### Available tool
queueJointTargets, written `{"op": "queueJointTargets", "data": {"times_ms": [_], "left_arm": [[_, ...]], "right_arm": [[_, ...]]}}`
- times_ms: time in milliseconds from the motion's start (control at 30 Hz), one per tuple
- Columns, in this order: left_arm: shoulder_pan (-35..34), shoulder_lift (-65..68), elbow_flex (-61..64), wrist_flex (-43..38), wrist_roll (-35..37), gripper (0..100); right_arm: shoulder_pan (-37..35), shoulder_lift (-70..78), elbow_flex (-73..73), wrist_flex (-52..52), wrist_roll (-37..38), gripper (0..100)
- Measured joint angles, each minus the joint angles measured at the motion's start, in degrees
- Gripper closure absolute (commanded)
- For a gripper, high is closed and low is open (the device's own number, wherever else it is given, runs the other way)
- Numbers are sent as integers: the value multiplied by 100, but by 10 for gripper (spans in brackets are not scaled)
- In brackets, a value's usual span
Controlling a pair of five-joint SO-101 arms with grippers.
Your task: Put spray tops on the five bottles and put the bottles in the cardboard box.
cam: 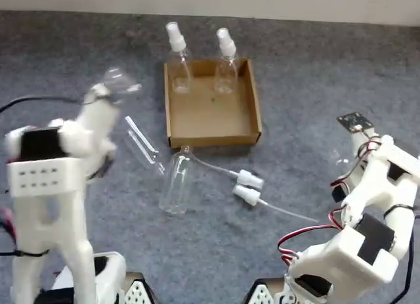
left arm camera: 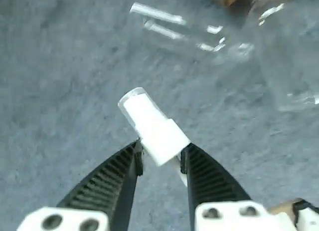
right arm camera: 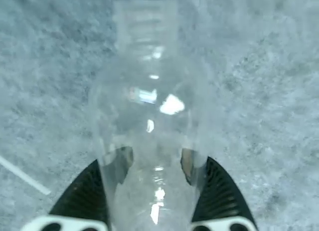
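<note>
I'm clamping the white plastic spray top (left arm camera: 153, 127) in the left gripper (left arm camera: 160, 150), its long axis pointing out past the jaws. The right gripper (right arm camera: 155, 158) is gripping the clear plastic bottle (right arm camera: 149, 101), neck pointing away.

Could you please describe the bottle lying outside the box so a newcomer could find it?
Find the cardboard box in the middle of the grey carpet. Just outside its near wall lies a clear bottle, neck towards the box. Unlike the two upright bottles inside, it has no spray top.
</note>
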Motion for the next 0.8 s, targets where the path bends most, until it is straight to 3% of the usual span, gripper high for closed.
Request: {"op": "queueJointTargets", "data": {"times_ms": [167,367,467,600,800], "left_arm": [[-1275,0,1829,-1591,-589,997],[-1345,0,3516,-2998,-703,995],[-1196,0,3815,-3226,-695,980],[-1090,-35,3912,-3314,-387,889],[-1064,-53,3851,-3288,-26,897]], "right_arm": [[-316,0,0,0,-633,953],[-369,0,0,0,-1433,783],[-369,0,0,0,-1530,780],[-360,0,9,0,-1556,778],[-334,-9,325,0,-1574,778]]}}
